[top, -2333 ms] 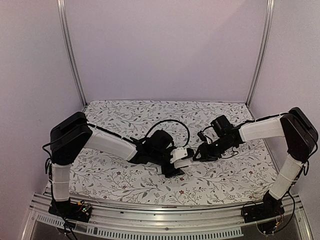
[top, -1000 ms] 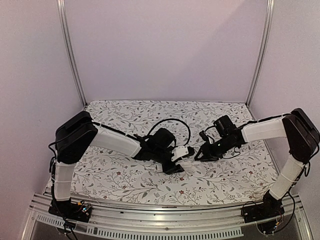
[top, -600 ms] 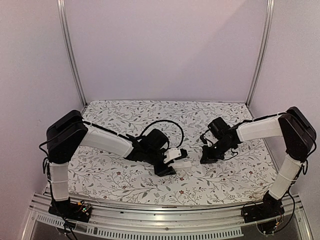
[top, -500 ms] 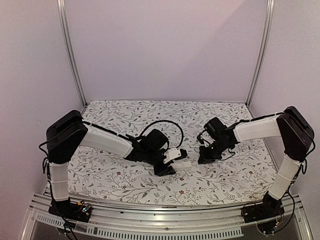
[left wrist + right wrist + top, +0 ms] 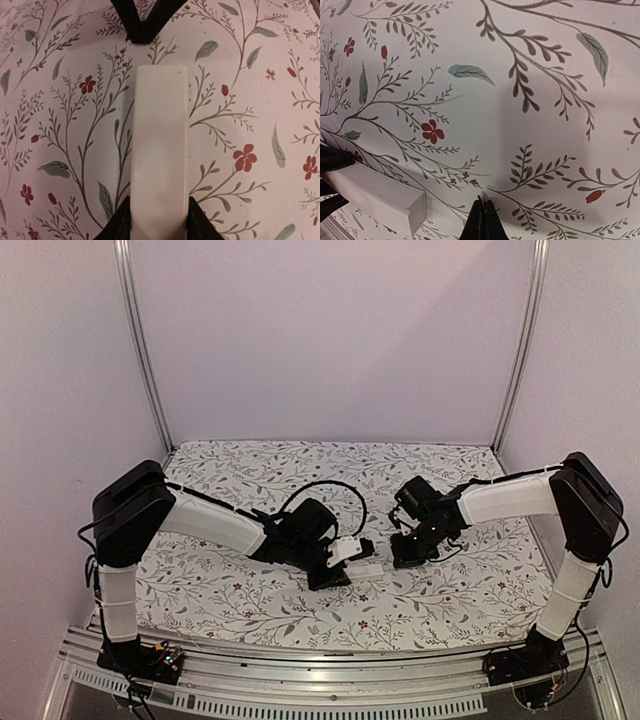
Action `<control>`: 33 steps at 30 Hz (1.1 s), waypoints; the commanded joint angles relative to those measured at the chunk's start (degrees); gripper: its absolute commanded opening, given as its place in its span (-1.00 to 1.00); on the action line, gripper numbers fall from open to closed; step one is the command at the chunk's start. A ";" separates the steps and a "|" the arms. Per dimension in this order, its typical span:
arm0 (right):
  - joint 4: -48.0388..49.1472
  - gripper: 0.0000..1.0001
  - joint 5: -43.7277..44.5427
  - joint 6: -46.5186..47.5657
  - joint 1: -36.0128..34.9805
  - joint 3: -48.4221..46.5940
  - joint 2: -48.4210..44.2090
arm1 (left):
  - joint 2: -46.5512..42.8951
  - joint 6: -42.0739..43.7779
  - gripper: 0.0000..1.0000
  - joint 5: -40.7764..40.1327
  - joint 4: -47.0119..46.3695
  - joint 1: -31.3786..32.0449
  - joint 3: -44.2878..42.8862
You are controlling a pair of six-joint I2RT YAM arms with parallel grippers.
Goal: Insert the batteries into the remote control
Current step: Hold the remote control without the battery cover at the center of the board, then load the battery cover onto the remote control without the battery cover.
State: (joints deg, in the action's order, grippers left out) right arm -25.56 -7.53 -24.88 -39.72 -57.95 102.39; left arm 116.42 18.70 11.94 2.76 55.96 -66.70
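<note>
the left gripper (image 5: 159,220) is clamping one end of the remote control (image 5: 160,145) low over the floral cloth (image 5: 520,125), likely steadying it for loading, while the right gripper (image 5: 483,220), pinched together on nothing visible, is hovering beside its free end, with no batteries showing.

The remote control (image 5: 159,150) is cut off at its near end.

White shells (image 5: 215,525) span black joints (image 5: 135,505); a black cable (image 5: 335,486) loops at the left wrist; fingers (image 5: 116,229) black.
</note>
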 commanded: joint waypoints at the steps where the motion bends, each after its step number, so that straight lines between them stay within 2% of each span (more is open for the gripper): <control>1: -4.73 -1.00 4.32 -1.35 -4.17 -3.49 3.25 | 1.29 0.48 -0.40 -0.71 3.68 -0.45 1.36; 8: -3.62 -1.00 -1.44 -4.03 -10.99 -9.79 8.15 | 2.54 -0.78 -0.57 -0.20 4.17 -0.52 -0.23; 12: -3.42 -1.00 -0.19 -4.36 -10.53 -9.28 7.17 | 2.81 -1.30 -0.60 0.11 4.06 -0.44 -0.51; 17: -3.97 -1.00 1.03 -3.36 -5.42 -4.58 3.13 | 2.41 -1.10 -0.58 -0.62 4.14 -0.54 0.60; 20: -4.07 -1.00 1.78 -3.12 -2.37 -1.63 -0.58 | 1.70 -0.44 -0.33 0.33 4.07 -0.59 1.56; 22: -4.29 -1.00 2.31 -2.86 -2.12 -0.93 -2.14 | 0.96 0.11 -0.10 0.28 3.92 -0.59 2.33; 24: -4.62 -1.00 2.14 -2.65 -2.11 -0.82 -2.40 | -0.10 1.11 0.04 -0.61 4.09 -0.71 3.30; 28: -4.89 -1.00 2.56 -2.37 -2.11 -0.87 -1.85 | -1.58 2.91 0.17 -1.93 6.85 -1.52 4.13; 33: -4.27 -1.00 1.03 -2.06 -2.10 -1.37 -1.87 | -1.86 3.33 0.19 -3.10 11.41 -2.14 4.40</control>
State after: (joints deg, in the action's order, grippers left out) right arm -29.98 -5.30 -27.51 -41.63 -59.24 101.58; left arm 114.10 20.21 11.77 4.86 55.00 -64.55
